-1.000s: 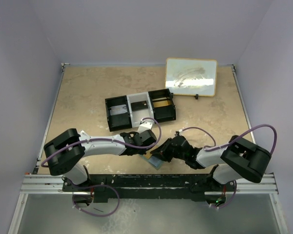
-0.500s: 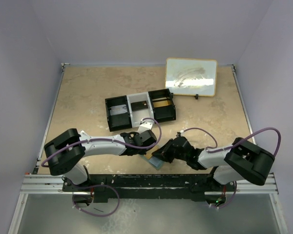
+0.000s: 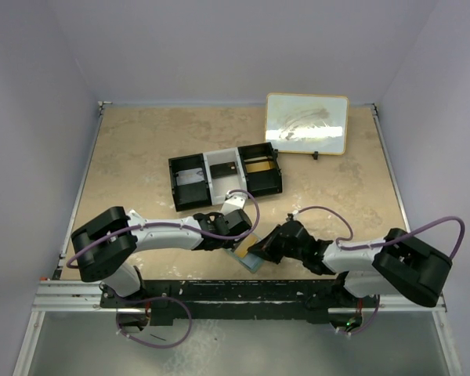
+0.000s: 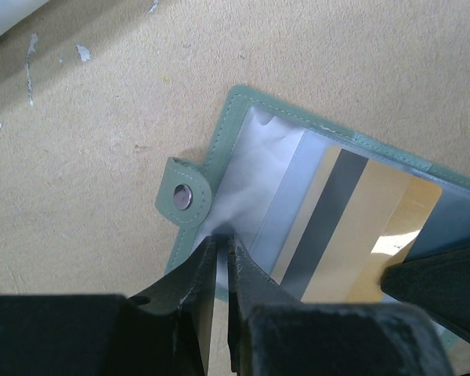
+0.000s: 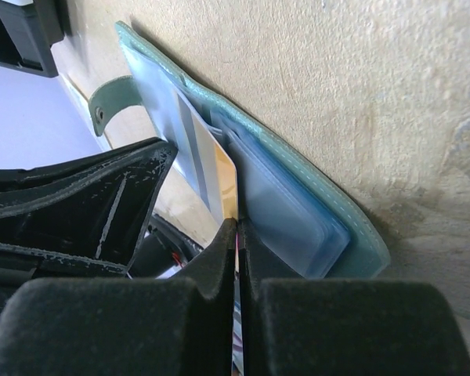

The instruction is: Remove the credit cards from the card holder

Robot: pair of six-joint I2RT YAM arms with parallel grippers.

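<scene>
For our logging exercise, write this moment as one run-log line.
phase: card extraction | left gripper: shut on card holder edge | right gripper: shut on tan card | tan card: partly inside card holder

One of nearly everything on the speckled beige counter [image 3: 141,149], two of the tools

One dull grey-green bifold card holder [image 4: 233,125] with light blue lining and one round metal snap [image 4: 183,197]; one flat orange-tan credit card [image 4: 380,227] with one dark stripe, a second card not discernible; one black-and-white plastic tray [image 3: 225,178] of three compartments; one yellow-framed white board [image 3: 306,123]; two black two-finger tools, the left tool [image 4: 222,244] and the right tool [image 5: 237,231]
</scene>
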